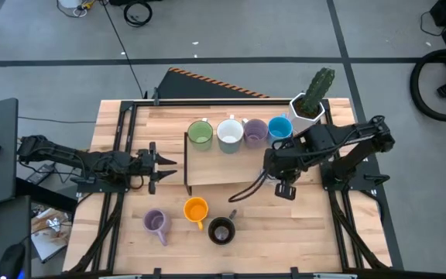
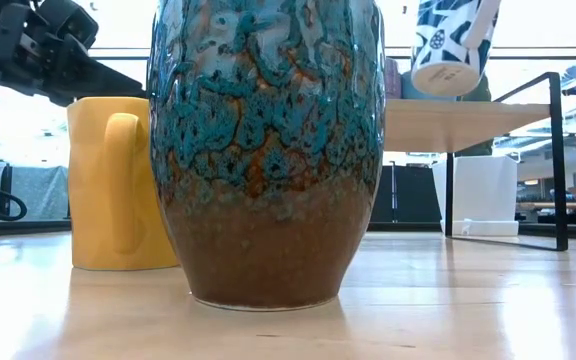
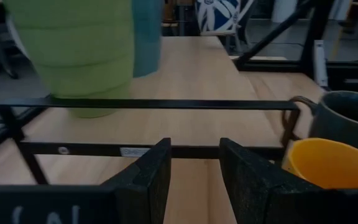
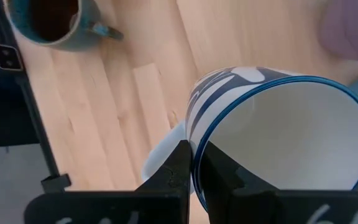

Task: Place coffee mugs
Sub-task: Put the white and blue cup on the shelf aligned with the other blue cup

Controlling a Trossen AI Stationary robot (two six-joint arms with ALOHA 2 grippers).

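A wooden shelf [image 1: 231, 167] on a black frame carries a green mug [image 1: 200, 133], a white mug [image 1: 229, 132], a lavender mug [image 1: 255, 132] and a blue mug [image 1: 279, 126]. On the table in front stand a second lavender mug [image 1: 156, 223], an orange mug [image 1: 196, 209] and a dark brown mug [image 1: 221, 231]. My right gripper [image 4: 197, 158] is shut on a white mug with a blue pattern [image 4: 278, 137], which hangs above the shelf top [image 2: 468, 125]. My left gripper [image 3: 194, 165] waits open at the shelf's left end. My right gripper pinches the patterned mug's rim [image 4: 201, 134], one finger [image 4: 219, 174] inside the mug and the other finger [image 4: 178, 168] outside. The fingers come from above, pointing down. The mug [image 2: 448, 40] hangs lifted clear above the shelf top, roughly upright with its mouth up.
A white hexagonal pot with a green cactus [image 1: 312, 101] stands at the shelf's far right corner, beside the blue mug. The shelf's black frame [image 3: 148, 106] crosses just in front of my left gripper. Bare shelf top lies on the near side of the mug row.
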